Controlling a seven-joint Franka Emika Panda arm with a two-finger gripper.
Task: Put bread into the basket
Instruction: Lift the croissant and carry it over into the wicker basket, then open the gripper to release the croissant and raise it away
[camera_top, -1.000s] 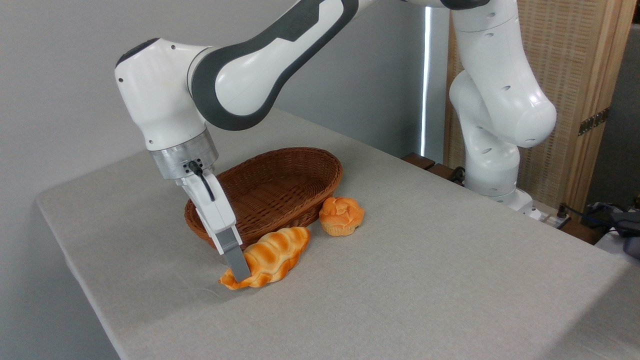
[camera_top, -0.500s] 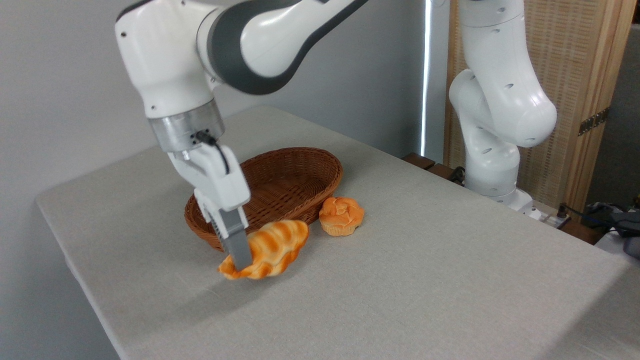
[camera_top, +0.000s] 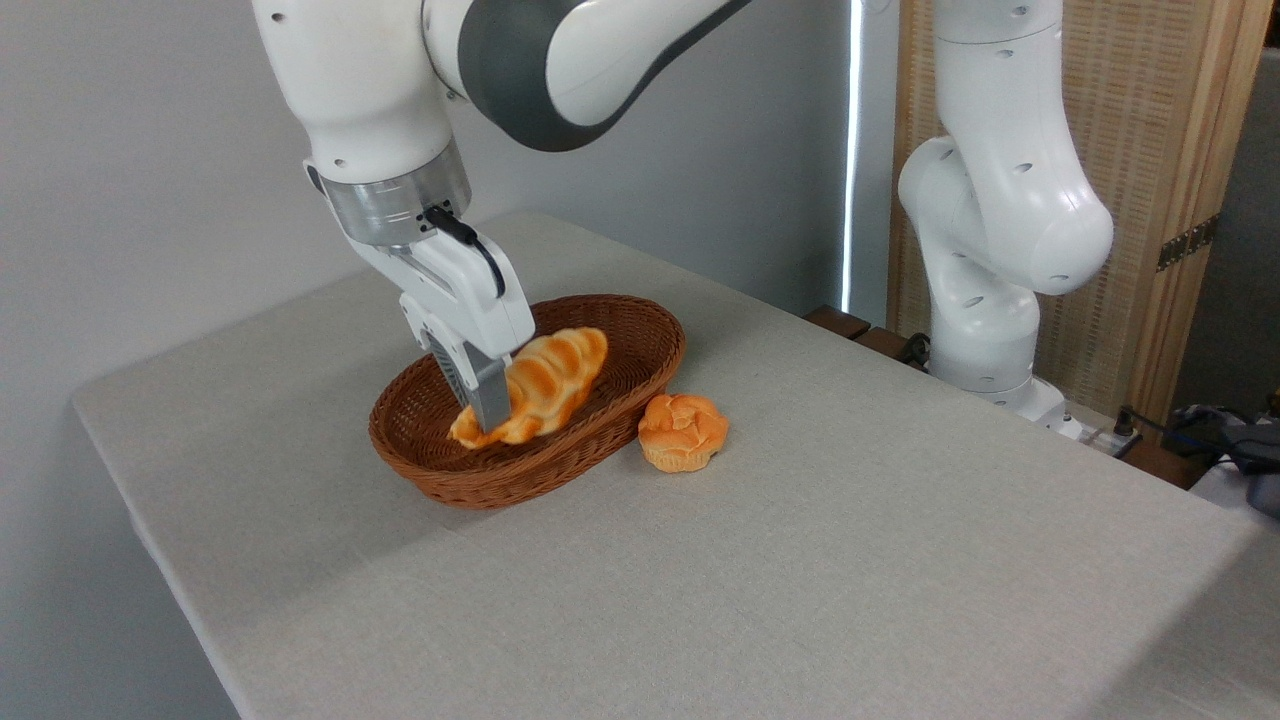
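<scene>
Two-finger gripper (camera_top: 490, 420) clamped the long golden-orange ridged bread (camera_top: 535, 385), tilted, above the oval reddish-brown wicker basket (camera_top: 600, 425) at frame centre-left; small round orange bun (camera_top: 683, 431) just right.

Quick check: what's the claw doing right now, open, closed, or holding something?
Claw: closed on the bread, holding it over the basket.

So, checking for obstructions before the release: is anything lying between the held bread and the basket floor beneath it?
No. In the camera view the gripper holds the bread over the basket, whose visible floor is bare weave.
</scene>
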